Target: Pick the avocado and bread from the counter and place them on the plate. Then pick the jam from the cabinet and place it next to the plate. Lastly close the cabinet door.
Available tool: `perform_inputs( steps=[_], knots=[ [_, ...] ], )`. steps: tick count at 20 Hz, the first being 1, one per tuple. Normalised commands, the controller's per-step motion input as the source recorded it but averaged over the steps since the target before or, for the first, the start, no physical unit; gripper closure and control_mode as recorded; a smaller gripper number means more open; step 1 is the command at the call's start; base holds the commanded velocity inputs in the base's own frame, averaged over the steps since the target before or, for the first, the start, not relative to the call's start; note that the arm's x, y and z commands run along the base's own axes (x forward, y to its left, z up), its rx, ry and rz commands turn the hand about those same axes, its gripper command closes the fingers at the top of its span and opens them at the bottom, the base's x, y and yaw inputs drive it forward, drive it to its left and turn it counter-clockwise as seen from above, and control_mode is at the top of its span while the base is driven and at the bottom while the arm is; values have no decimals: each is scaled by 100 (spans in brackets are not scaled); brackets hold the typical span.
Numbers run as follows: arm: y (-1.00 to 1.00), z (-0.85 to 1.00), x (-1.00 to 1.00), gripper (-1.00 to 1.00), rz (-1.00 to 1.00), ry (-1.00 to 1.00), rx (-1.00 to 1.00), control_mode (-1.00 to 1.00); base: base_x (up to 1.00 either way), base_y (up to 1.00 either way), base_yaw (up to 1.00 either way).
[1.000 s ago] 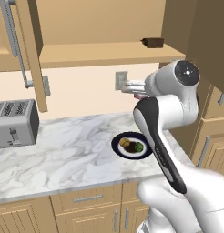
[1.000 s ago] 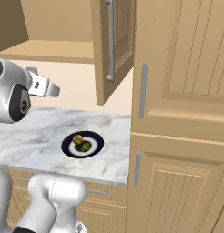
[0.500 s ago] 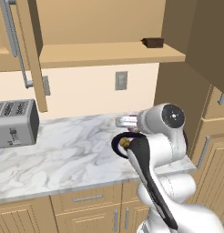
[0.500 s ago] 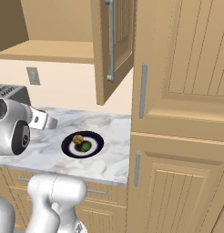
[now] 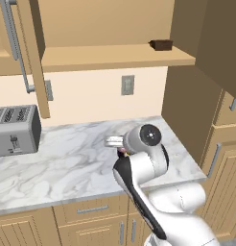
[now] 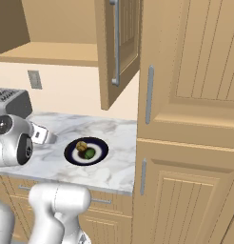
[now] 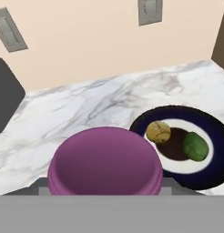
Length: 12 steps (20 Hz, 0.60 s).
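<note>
The jam (image 7: 104,161) sits clamped in the claw (image 7: 104,193) low over the counter (image 7: 86,109), just beside the plate (image 7: 209,136) already carrying bread (image 7: 158,131) and avocado (image 7: 196,145), seemingly positioned for setting down alongside.

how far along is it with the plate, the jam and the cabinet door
Done: the avocado and bread sit on the plate. In hand: the gripper holds the jam low over the counter, beside the plate. Left: set the jam down, then close the cabinet door, which stands open.
</note>
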Motion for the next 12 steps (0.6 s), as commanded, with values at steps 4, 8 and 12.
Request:
perform_inputs(
  steps=[4, 8, 12],
  knots=[
    [11, -49, 83, 100, 0, 0, -1, -100, 0, 0, 0],
    [0, -30, 100, 100, -2, 0, 0, -100, 0, 0, 0],
    [19, -18, 95, 100, -4, 0, 0, -100, 0, 0, 0]
  ],
)
